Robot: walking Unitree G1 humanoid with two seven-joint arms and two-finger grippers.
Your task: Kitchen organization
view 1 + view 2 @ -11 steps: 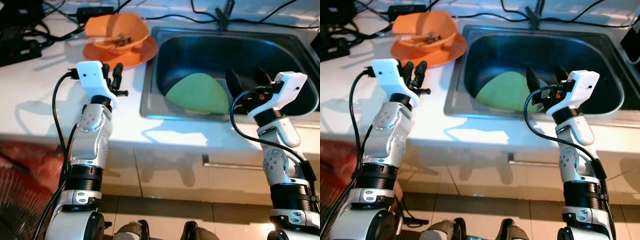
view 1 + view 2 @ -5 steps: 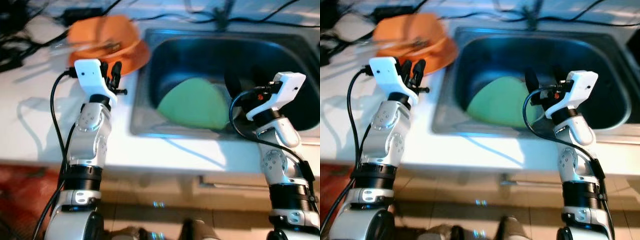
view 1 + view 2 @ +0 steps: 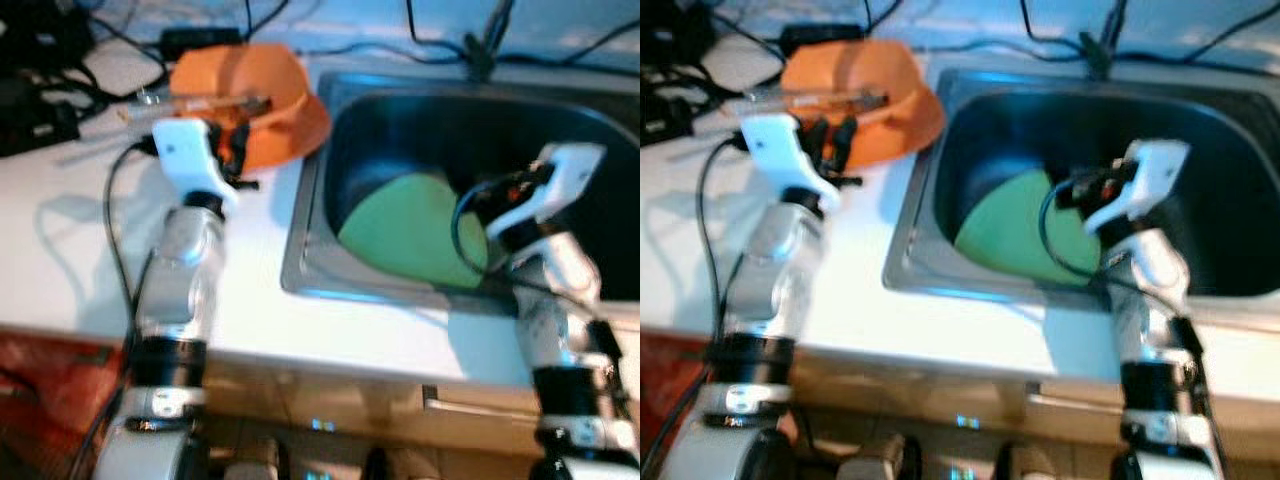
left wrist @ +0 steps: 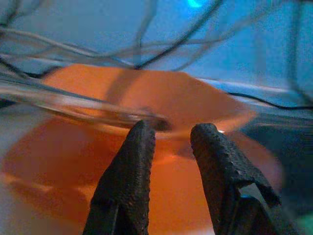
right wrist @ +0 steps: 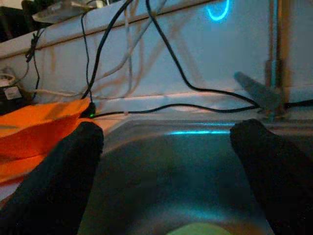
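Two hands up front for us. Our left hand (image 4: 168,139) hovers over the white tabletop (image 3: 60,250) just short of the orange bowl (image 3: 262,82), fingers (image 4: 128,171) a narrow gap apart and gripping nothing. Our left wrist view adds what the head views blur: a clear utensil (image 4: 83,110) lying across the bowl's rim. Our right hand (image 5: 168,147) hangs above the sink (image 3: 940,260), fingers spread wide; the head views show the green plate (image 3: 410,235) leaning inside, and our right wrist view catches black cables (image 5: 161,58) along the back wall.
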